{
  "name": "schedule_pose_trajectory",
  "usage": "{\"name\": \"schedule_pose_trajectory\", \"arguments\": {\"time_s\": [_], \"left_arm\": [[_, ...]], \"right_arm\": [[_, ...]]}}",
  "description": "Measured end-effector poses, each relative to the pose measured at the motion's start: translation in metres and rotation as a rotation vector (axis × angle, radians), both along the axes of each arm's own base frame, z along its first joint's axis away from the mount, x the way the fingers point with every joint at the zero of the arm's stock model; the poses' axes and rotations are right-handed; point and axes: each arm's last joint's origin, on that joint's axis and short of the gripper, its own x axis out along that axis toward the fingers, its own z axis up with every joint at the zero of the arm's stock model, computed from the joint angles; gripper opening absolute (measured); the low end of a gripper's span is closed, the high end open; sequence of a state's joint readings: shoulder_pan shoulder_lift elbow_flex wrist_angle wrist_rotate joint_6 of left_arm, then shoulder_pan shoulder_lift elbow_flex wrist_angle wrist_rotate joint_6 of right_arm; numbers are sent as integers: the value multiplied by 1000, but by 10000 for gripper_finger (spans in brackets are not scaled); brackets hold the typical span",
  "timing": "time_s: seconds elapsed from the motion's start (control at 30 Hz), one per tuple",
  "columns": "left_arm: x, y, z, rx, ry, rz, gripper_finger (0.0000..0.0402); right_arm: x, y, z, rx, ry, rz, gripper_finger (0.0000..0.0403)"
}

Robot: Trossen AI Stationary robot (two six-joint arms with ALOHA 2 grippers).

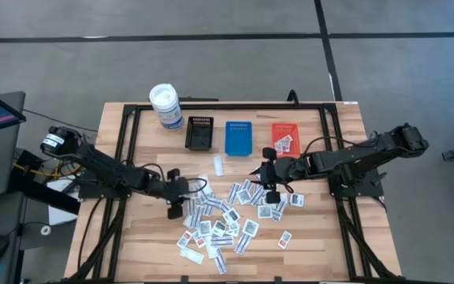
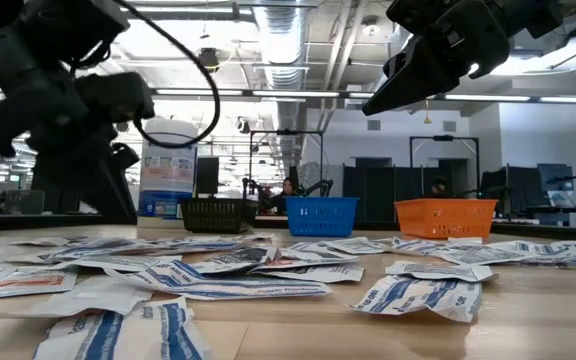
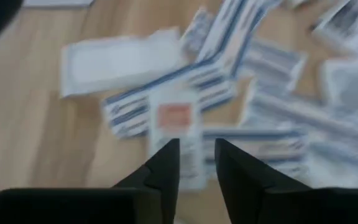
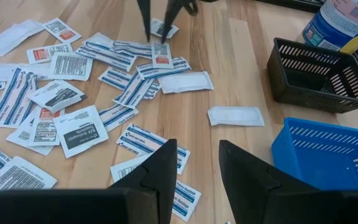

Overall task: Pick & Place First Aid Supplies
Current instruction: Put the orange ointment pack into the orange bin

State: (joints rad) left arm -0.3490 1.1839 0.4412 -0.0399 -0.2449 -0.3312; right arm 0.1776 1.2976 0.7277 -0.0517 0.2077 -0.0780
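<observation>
My left gripper (image 1: 174, 207) hangs low at the left edge of the first aid supplies (image 1: 225, 222), fingers (image 3: 166, 163) parted by a narrow gap and holding nothing; a red-print packet (image 3: 176, 118) lies on the pile just beyond the tips, though that wrist view is blurred. Behind it on the table (image 1: 117, 162) stands the white canister (image 1: 165, 106), then a black tray (image 1: 199, 132), a blue tray (image 1: 239, 136) and an orange tray (image 1: 284, 137) with a couple of packets inside. One plain white packet (image 1: 218, 165) lies alone between the trays and the heap. The packets spread flat and overlapping across the middle, many half covered by others. My right gripper (image 1: 269, 188) hovers above the pile's right side near the orange tray, fingers (image 4: 162, 167) apart a little, empty. From table height the canister is partly hidden behind my left arm.
</observation>
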Motion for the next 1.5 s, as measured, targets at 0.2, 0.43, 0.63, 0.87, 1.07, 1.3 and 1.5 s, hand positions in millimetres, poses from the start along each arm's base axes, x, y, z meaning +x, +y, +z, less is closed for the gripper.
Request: {"name": "schedule_pose_trajectory", "arguments": {"time_s": [0.2,0.43,0.63,0.87,1.07,1.3,1.5], "left_arm": [[-1,0,0,106,7,-96,115],[-1,-5,-5,133,26,-141,111],[2,-10,-14,169,60,-138,103],[3,-9,-17,213,61,-99,98],[4,-7,-17,144,73,-87,40],[6,-7,-16,117,40,-37,7],[12,-9,-10,85,-54,-27,5]], "right_arm": [[0,0,0,0,0,0,113],[0,0,0,0,0,1,113],[0,0,0,0,0,1,113],[0,0,0,0,0,1,113],[0,0,0,0,0,1,113],[0,0,0,0,0,1,113],[0,0,0,1,0,0,113]]}}
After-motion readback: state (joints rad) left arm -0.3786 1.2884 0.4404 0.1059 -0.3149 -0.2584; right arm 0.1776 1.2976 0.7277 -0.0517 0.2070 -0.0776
